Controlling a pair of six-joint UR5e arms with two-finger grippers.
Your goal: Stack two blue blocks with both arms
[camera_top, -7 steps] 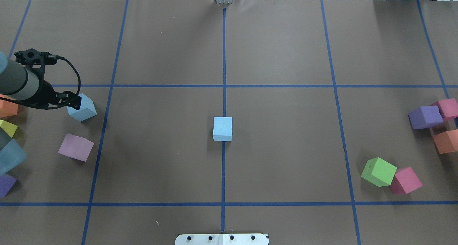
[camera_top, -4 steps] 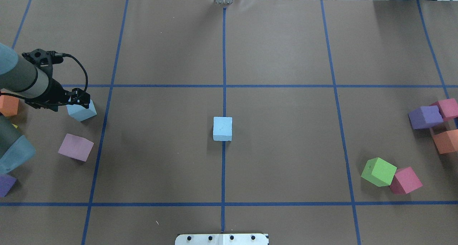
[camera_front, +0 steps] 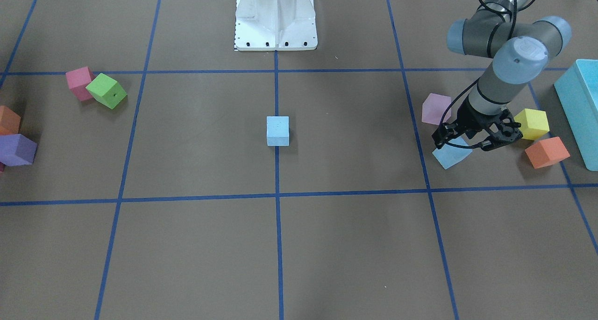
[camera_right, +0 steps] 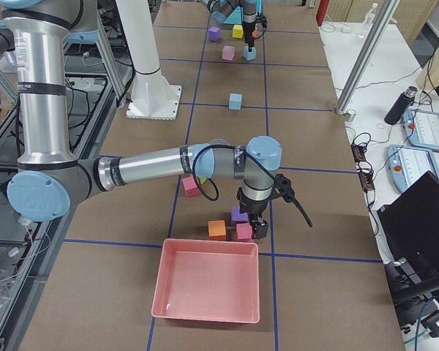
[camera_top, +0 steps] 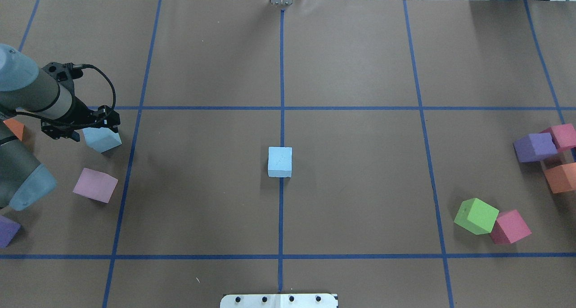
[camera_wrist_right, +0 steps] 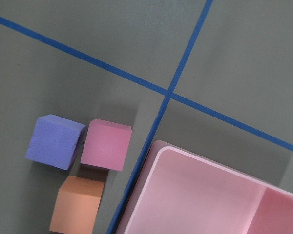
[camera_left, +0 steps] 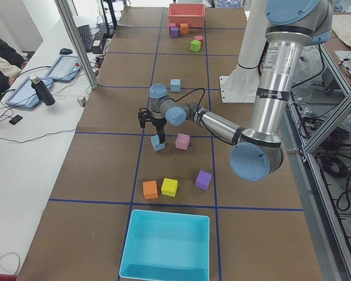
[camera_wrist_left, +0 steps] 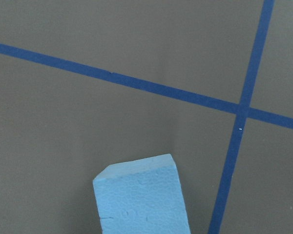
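Note:
One pale blue block (camera_top: 280, 162) sits flat at the table's centre on the middle tape line, also in the front view (camera_front: 277, 131). The other blue block (camera_top: 103, 140) lies turned at an angle on the left side, but on the right in the front view (camera_front: 451, 156). My left gripper (camera_top: 90, 128) hovers right over this block with its jaws spread open and empty. The left wrist view shows the block's top (camera_wrist_left: 141, 197) at the bottom edge, with no fingers in view. My right gripper (camera_right: 252, 227) shows only in the right side view, above a cluster of cubes; its jaws are open.
Near the left block are a lilac-pink cube (camera_top: 95, 185), a yellow cube (camera_front: 531, 124), an orange cube (camera_front: 546, 152) and a turquoise bin (camera_front: 579, 110). On the right lie green (camera_top: 476, 216), pink (camera_top: 510, 227), purple (camera_top: 534, 147) and orange (camera_top: 560, 177) cubes, and a pink bin (camera_wrist_right: 210, 195).
My left arm has swung rightward, bringing the gripper from beside the left blue block to over it. Both blue blocks have stayed in place.

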